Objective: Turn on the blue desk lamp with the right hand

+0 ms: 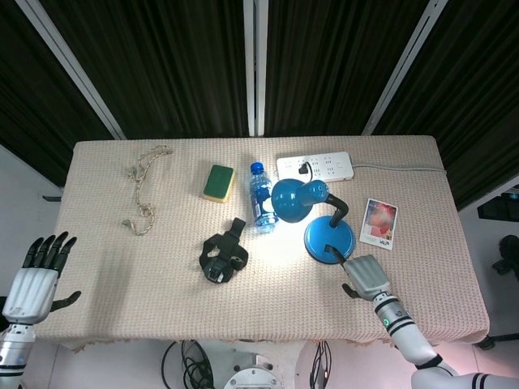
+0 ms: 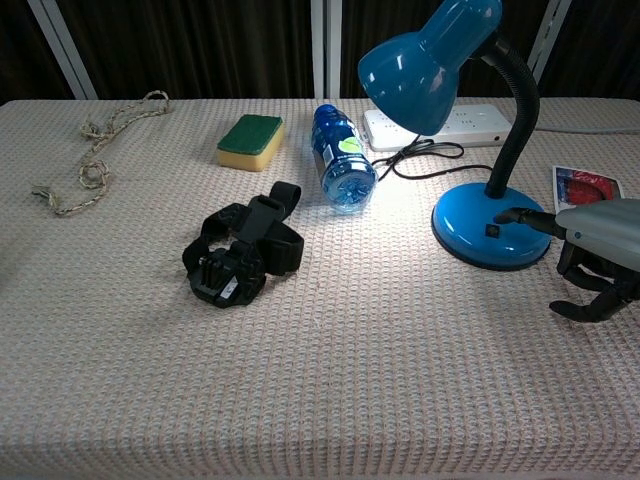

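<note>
The blue desk lamp (image 1: 292,200) stands right of the table's middle, and its shade (image 2: 425,65) casts a bright pool of light on the cloth. My right hand (image 2: 598,250) lies just right of the round base (image 2: 470,222). One outstretched finger (image 2: 522,214) hovers just above the small black switch (image 2: 493,231) on the base; the other fingers are curled under and hold nothing. In the head view the right hand (image 1: 366,277) sits at the base's near right side. My left hand (image 1: 40,271) hangs off the table's left edge with its fingers spread.
A blue bottle (image 2: 342,160) lies left of the lamp, with a black strap mount (image 2: 240,255) nearer the front. A green sponge (image 1: 218,181), a rope (image 1: 142,190), a white power strip (image 1: 315,166) with the lamp's cord, and a photo card (image 1: 379,223) lie around.
</note>
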You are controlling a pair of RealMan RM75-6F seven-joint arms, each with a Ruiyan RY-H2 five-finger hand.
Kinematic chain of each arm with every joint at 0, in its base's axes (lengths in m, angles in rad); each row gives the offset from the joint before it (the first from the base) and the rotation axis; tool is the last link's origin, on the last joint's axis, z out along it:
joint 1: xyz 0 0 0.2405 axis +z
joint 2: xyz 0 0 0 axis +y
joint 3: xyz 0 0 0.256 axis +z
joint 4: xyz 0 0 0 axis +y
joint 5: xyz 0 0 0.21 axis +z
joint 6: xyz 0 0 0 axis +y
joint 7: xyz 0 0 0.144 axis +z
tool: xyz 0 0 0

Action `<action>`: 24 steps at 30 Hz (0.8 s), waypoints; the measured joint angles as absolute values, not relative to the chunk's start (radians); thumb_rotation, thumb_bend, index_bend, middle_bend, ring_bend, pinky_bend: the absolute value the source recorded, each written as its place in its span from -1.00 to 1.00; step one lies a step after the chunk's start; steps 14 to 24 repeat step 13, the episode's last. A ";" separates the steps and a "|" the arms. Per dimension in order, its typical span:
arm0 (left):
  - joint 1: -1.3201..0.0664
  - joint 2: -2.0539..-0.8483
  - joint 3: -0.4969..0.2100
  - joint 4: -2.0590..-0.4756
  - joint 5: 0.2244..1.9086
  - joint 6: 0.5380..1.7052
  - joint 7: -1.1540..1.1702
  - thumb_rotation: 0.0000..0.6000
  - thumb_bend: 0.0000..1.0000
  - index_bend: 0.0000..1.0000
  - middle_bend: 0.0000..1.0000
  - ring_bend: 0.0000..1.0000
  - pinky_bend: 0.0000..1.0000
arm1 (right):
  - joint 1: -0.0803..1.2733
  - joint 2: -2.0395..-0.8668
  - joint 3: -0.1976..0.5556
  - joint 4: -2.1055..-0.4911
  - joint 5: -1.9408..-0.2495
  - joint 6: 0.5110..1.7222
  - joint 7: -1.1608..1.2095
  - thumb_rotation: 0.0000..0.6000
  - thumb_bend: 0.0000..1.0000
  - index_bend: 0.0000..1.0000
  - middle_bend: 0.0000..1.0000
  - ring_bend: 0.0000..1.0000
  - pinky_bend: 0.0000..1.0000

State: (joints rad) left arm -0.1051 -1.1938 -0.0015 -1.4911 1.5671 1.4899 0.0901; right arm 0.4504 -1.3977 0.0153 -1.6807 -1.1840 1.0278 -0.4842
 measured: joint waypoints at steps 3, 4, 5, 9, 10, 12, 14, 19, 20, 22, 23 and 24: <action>-0.105 -1.192 -0.002 -1.491 1.571 1.493 0.080 1.00 -1.00 -0.99 -1.00 -1.00 -1.00 | 0.421 -1.364 0.013 -1.697 -1.226 1.096 -0.449 1.00 -0.46 -1.00 0.74 0.76 0.53; -0.105 -1.192 -0.002 -1.490 1.573 1.495 0.076 1.00 -1.00 -0.99 -1.00 -1.00 -1.00 | 0.403 -1.347 0.009 -1.703 -1.243 1.128 -0.432 1.00 -0.46 -1.00 0.73 0.76 0.53; -0.105 -1.191 -0.002 -1.489 1.576 1.499 0.074 1.00 -1.00 -0.99 -1.00 -1.00 -1.00 | 0.388 -1.335 0.005 -1.706 -1.257 1.153 -0.418 1.00 -0.47 -1.00 0.72 0.76 0.53; -0.101 -1.191 -0.004 -1.487 1.572 1.504 0.067 1.00 -1.00 -0.99 -1.00 -1.00 -1.00 | 0.315 -1.293 -0.019 -1.699 -1.328 1.282 -0.377 1.00 -0.53 -1.00 0.67 0.73 0.53; -0.101 -1.191 -0.004 -1.487 1.570 1.504 0.066 1.00 -1.00 -0.99 -1.00 -1.00 -1.00 | 0.291 -1.286 -0.024 -1.686 -1.349 1.332 -0.375 1.00 -0.54 -1.00 0.66 0.72 0.53; -0.101 -1.190 -0.006 -1.487 1.569 1.504 0.064 1.00 -1.00 -0.99 -1.00 -1.00 -1.00 | 0.250 -1.278 -0.031 -1.660 -1.378 1.415 -0.370 1.00 -0.56 -1.00 0.59 0.64 0.50; -0.102 -1.191 -0.007 -1.487 1.569 1.504 0.065 1.00 -1.00 -0.99 -1.00 -1.00 -1.00 | 0.220 -1.271 -0.033 -1.640 -1.393 1.473 -0.359 1.00 -0.58 -1.00 0.51 0.54 0.46; -0.102 -1.191 -0.007 -1.487 1.569 1.504 0.065 1.00 -1.00 -0.99 -1.00 -1.00 -1.00 | 0.220 -1.271 -0.033 -1.640 -1.393 1.473 -0.359 1.00 -0.58 -1.00 0.51 0.54 0.46; -0.102 -1.191 -0.007 -1.487 1.569 1.504 0.065 1.00 -1.00 -0.99 -1.00 -1.00 -1.00 | 0.220 -1.271 -0.033 -1.640 -1.393 1.473 -0.359 1.00 -0.58 -1.00 0.51 0.54 0.46; -0.102 -1.191 -0.007 -1.487 1.569 1.504 0.065 1.00 -1.00 -0.99 -1.00 -1.00 -1.00 | 0.220 -1.271 -0.033 -1.640 -1.393 1.473 -0.359 1.00 -0.58 -1.00 0.51 0.54 0.46; -0.102 -1.191 -0.007 -1.487 1.569 1.504 0.065 1.00 -1.00 -0.99 -1.00 -1.00 -1.00 | 0.220 -1.271 -0.033 -1.640 -1.393 1.473 -0.359 1.00 -0.58 -1.00 0.51 0.54 0.46; -0.102 -1.191 -0.007 -1.487 1.569 1.504 0.065 1.00 -1.00 -0.99 -1.00 -1.00 -1.00 | 0.220 -1.271 -0.033 -1.640 -1.393 1.473 -0.359 1.00 -0.58 -1.00 0.51 0.54 0.46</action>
